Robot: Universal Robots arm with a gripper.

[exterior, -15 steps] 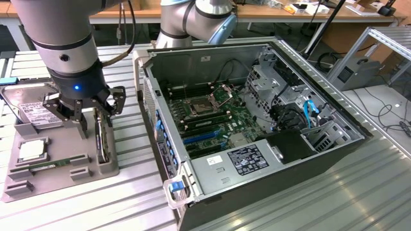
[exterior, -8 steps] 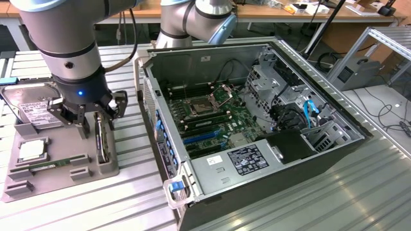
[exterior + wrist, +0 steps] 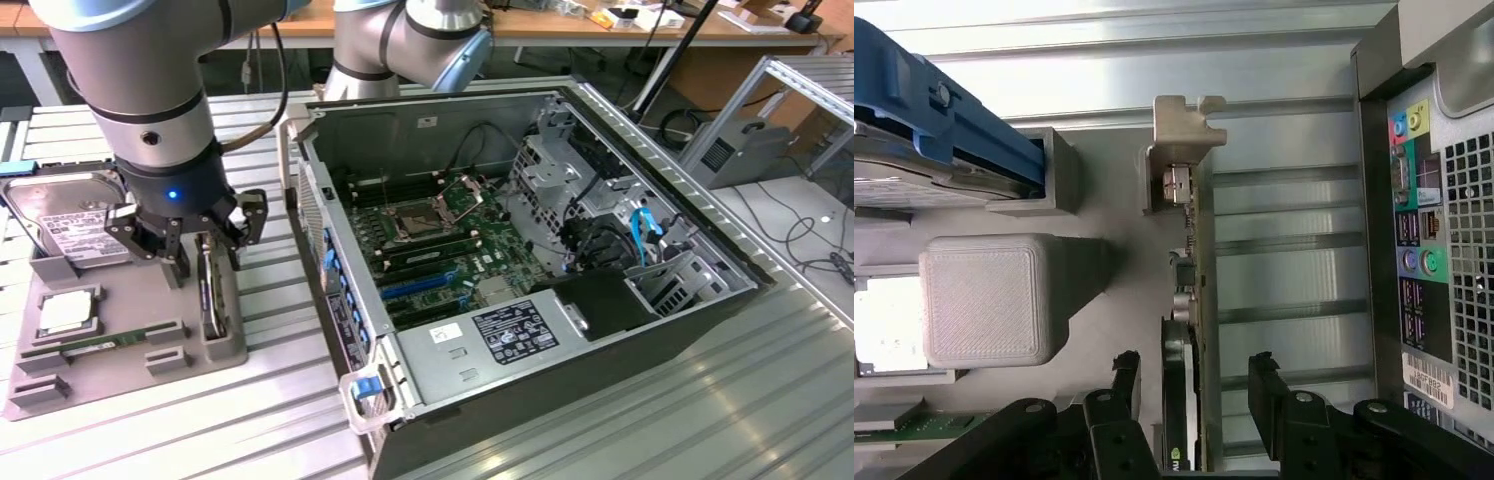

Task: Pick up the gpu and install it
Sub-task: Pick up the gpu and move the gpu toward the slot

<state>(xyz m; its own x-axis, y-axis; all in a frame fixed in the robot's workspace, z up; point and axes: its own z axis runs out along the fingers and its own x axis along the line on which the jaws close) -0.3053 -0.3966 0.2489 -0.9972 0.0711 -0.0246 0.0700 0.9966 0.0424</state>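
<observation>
I see the gpu (image 3: 211, 292) standing on edge in a slot of the grey parts holder (image 3: 134, 355), directly beneath the tool (image 3: 200, 262). From the wrist view, the gpu (image 3: 1189, 330) runs straight between the two fingers, with its green board edge and dark cooler side showing. One end carries the gpu's own metal mounting bracket, out ahead of the tool.

The tool (image 3: 1194, 365) is spread wide and has nothing in its grasp. One finger (image 3: 1126, 378) stands on each side of the card, with a gap visible on both sides.

On one side of the tool, the same holder carries a silver hard drive (image 3: 60, 225) propped at a tilt. Also in the holder, near the tool, lie a square processor (image 3: 64, 312) and a long thin memory stick (image 3: 114, 340).

On the tool's other side, just beside the holder, the open computer case (image 3: 534, 250) lies with its motherboard (image 3: 447, 235) exposed. Its rear port panel (image 3: 1419, 250) faces the tool. Both holder and case rest on the ribbed metal bench (image 3: 641, 410).
</observation>
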